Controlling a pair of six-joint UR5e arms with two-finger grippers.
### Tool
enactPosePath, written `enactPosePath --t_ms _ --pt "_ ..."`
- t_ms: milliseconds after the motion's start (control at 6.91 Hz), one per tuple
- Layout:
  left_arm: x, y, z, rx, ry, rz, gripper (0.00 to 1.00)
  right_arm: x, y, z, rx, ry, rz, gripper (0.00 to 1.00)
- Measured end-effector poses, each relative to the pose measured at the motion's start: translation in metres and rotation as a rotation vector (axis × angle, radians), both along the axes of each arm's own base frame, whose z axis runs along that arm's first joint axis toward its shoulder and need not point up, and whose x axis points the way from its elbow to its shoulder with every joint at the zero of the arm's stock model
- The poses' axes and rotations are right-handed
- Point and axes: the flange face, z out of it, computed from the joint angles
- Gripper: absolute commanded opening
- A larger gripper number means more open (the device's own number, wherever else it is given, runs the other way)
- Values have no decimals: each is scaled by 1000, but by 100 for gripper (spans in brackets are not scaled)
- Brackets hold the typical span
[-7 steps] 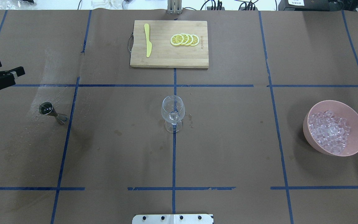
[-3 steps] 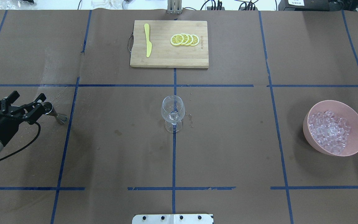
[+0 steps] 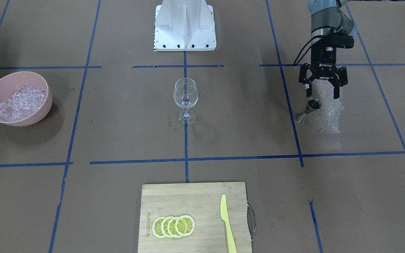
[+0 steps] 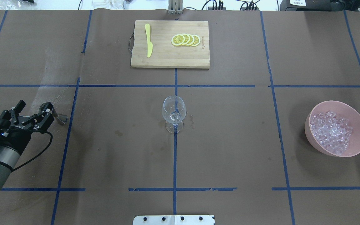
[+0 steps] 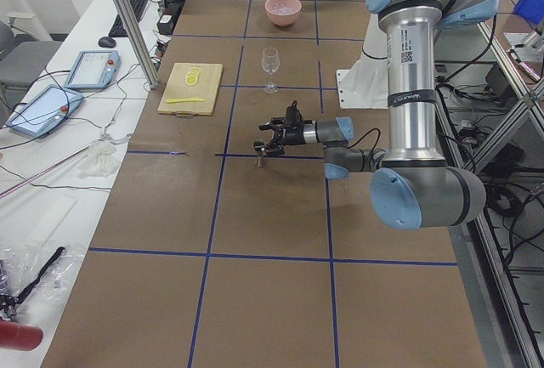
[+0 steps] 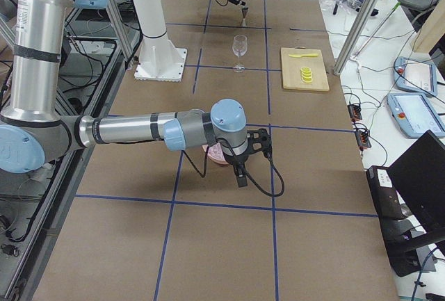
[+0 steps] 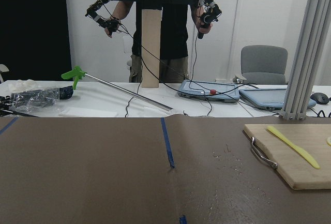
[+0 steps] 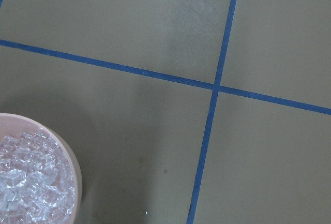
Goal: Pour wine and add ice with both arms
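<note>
My left gripper (image 4: 31, 114) is open and low over the table at the left; it also shows in the front view (image 3: 322, 94). A small steel jigger (image 3: 310, 108) stands upright just beyond its fingertips, close to one finger, with no grip on it. The wine glass (image 4: 173, 114) stands at the table's middle, with a little clear liquid (image 3: 185, 102) at the bottom of its bowl. The ice (image 4: 331, 131) is heaped in the pink bowl (image 4: 308, 125) at the right. My right gripper (image 6: 259, 141) hangs above that bowl, open.
A bamboo cutting board (image 4: 167, 59) at the far middle holds a yellow knife (image 4: 149, 40) and lemon slices (image 4: 186, 40). A whitish wet smear (image 3: 329, 112) lies beside the jigger. The white base block (image 3: 185, 28) is at the robot's side.
My left arm has swung in from the table's left edge, toward the robot and rightwards, bringing the open gripper up to the jigger. Glass, bowl and board have not moved.
</note>
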Motion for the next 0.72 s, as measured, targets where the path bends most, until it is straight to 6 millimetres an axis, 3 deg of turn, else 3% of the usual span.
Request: enactPosePath --t_ms 723 --pt "54 -4 32 -2 -57 -13 95 0 0 0 -1 0 1 100"
